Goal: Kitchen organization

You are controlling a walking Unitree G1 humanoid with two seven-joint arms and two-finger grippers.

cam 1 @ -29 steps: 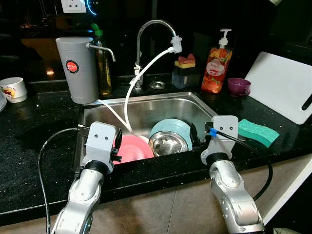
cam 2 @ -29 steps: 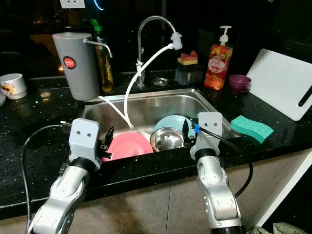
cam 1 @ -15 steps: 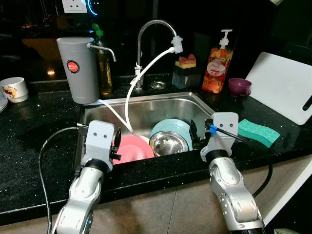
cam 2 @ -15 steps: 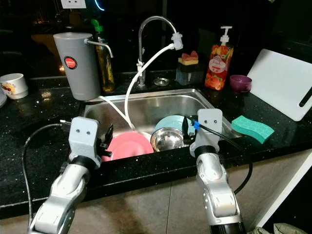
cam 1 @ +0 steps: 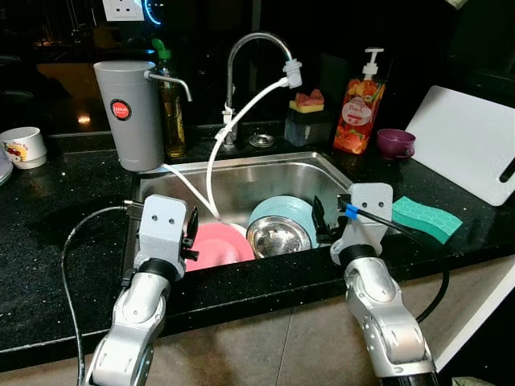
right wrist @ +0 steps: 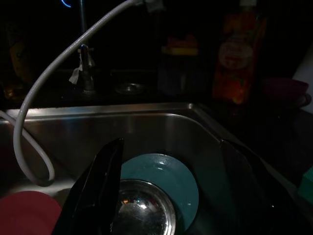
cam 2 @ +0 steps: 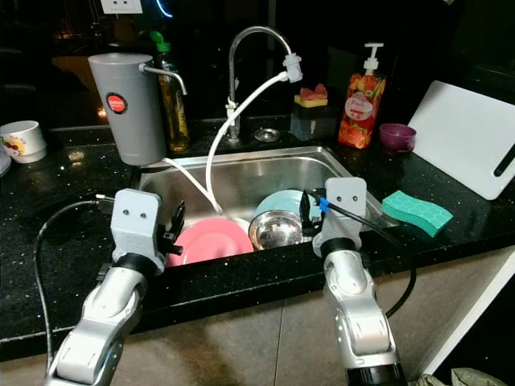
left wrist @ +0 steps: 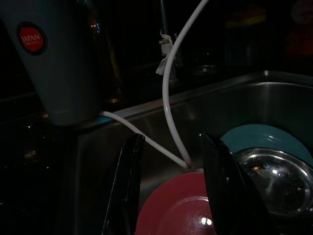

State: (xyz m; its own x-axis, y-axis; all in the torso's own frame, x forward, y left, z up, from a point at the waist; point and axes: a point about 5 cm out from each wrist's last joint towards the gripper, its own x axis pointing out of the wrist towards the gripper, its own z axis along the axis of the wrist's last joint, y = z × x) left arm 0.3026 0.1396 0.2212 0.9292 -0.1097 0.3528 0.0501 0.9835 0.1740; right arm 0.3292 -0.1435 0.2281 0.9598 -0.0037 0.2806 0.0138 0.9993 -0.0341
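Claws (cam 1: pixel 191 233) (cam 1: pixel 319 219) spread above sink (cam 1: pixel 241 178)

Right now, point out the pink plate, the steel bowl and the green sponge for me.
pink plate (cam 1: pixel 219 245), left eye view, on its flat centre in the sink.
steel bowl (cam 1: pixel 278 236), left eye view, on its shiny inside.
green sponge (cam 2: pixel 416 211), right eye view, on its top face, on the counter right of the sink.
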